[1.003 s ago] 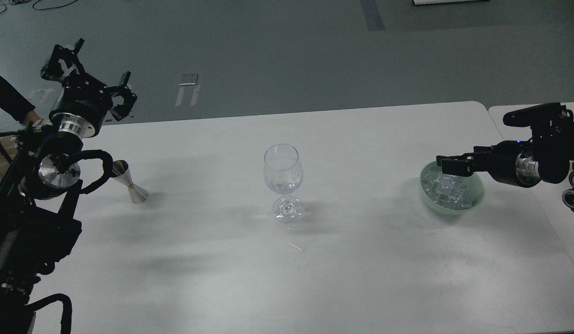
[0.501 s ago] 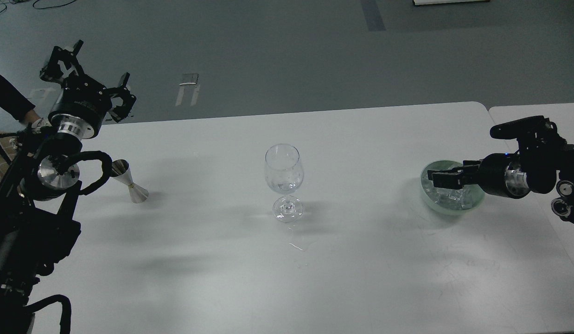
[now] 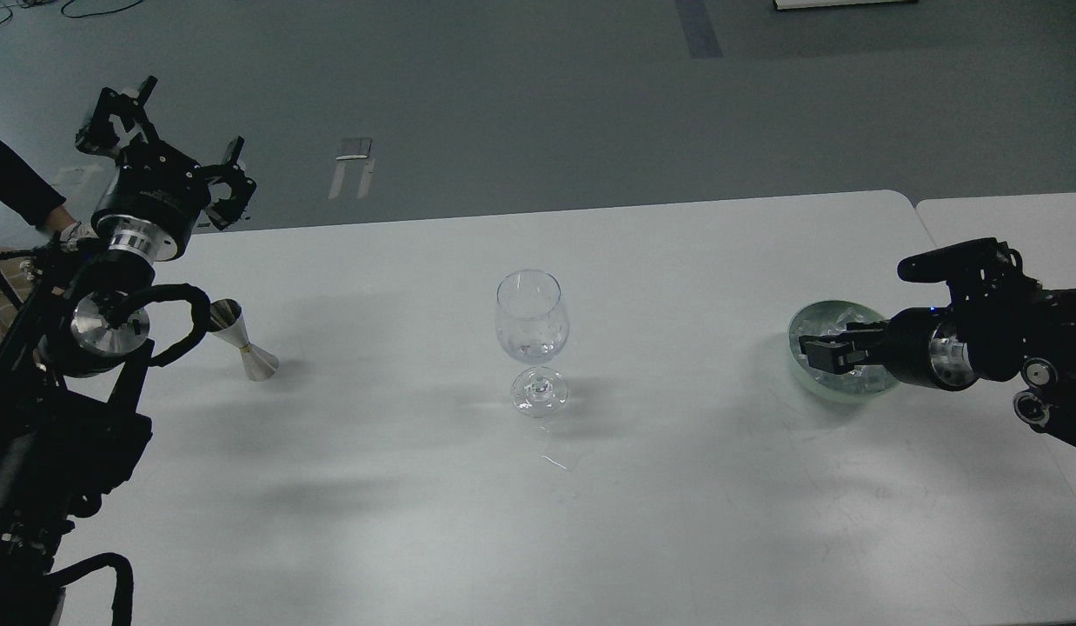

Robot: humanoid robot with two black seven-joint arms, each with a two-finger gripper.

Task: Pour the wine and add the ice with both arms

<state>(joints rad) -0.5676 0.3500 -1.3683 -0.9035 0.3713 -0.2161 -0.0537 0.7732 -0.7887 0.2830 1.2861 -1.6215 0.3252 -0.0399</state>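
Note:
A clear stemmed wine glass (image 3: 532, 335) stands upright at the middle of the white table (image 3: 538, 487). A pale green bowl (image 3: 803, 323) at the right holds clear ice cubes (image 3: 838, 320). My right gripper (image 3: 820, 355) is low inside the bowl among the ice; its fingers look close together, and whether they hold a cube I cannot tell. My left gripper (image 3: 169, 139) is raised at the far left, above the table's back edge, open and empty. A small steel jigger (image 3: 242, 341) stands below the left arm.
A small wet spot (image 3: 555, 461) lies on the table in front of the glass. A second table (image 3: 1007, 217) adjoins on the right. A person's dark sleeve (image 3: 16, 187) shows at the left edge behind my left arm.
My right gripper has dropped from above the bowl down into the ice, and the right arm has sunk lower. The left arm, glass and jigger have not moved.

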